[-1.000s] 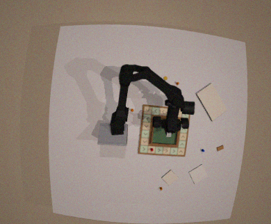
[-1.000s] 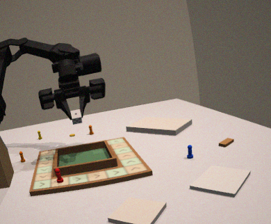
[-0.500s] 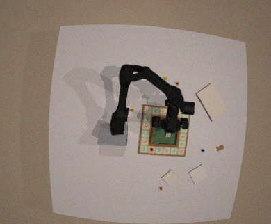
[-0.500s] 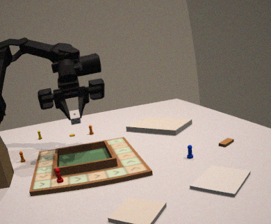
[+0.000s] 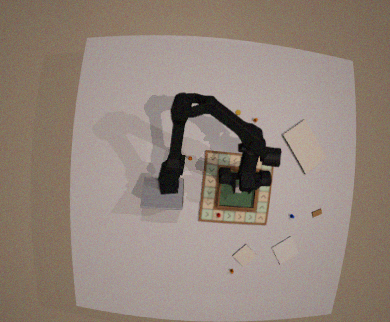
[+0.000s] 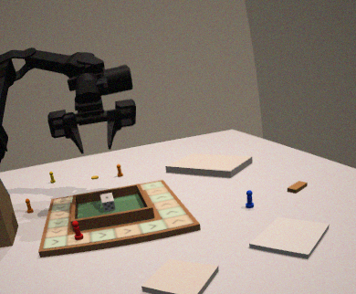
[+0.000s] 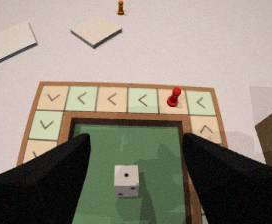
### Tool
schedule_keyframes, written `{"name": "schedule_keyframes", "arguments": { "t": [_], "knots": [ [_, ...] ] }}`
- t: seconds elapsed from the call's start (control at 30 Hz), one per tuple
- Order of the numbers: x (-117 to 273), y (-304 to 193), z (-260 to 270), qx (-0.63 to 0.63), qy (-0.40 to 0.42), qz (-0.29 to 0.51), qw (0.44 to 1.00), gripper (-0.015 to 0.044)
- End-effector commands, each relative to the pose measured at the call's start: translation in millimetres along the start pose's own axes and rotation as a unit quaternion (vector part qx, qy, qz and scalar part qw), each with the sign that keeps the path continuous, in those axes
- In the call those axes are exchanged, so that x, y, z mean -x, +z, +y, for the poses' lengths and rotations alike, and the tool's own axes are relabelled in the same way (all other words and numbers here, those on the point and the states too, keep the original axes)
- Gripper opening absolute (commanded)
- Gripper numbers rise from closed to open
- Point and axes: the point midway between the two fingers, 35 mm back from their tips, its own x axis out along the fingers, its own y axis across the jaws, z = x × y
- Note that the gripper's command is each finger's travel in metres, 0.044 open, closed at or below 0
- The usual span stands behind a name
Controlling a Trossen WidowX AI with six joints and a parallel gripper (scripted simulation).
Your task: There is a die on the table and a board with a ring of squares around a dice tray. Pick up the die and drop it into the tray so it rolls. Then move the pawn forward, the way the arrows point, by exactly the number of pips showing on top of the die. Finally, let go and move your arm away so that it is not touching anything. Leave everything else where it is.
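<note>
Wrist view looks down between the spread, empty fingers of the black parallel-jaw gripper (image 7: 135, 163) at the small white die (image 7: 126, 180), which lies on the green felt floor of the wooden-walled dice tray (image 7: 87, 163), one pip on top. Around the tray, the square board of pale arrow squares (image 7: 80, 99) carries the red pawn (image 7: 175, 96) on its far row.

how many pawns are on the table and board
7: a red pawn on the board's ring, a blue pawn right of the board, an orange pawn left of it, another in front of it, an orange pawn and two yellow pawns behind it.
</note>
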Motion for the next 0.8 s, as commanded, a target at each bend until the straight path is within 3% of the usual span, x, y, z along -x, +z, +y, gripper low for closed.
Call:
{"name": "schedule_keyframes", "arguments": {
  "t": [0.0,0.13,0.17,0.3,0.43,0.5,0.57,0.77],
  "knots": [
    [19,21,2,-0.006,0.012,-0.004,1.000,0.0341],
    [17,20,2,-0.004,0.008,0.004,1.000,0.0440],
    [12,18,1,0.001,-0.001,0.030,1.000,0.0440],
    [-20,4,-3,0.020,-0.030,0.233,0.972,0.0440],
    [-32,-1,3,0.002,0.010,0.401,0.916,0.0440],
    [-33,-1,4,0.000,0.013,0.408,0.913,0.0440],
    [-34,1,-1,0.002,-0.008,0.365,0.931,0.0440],
    [-52,13,-7,0.174,0.063,0.365,0.912,0.0282]
  ]
}}
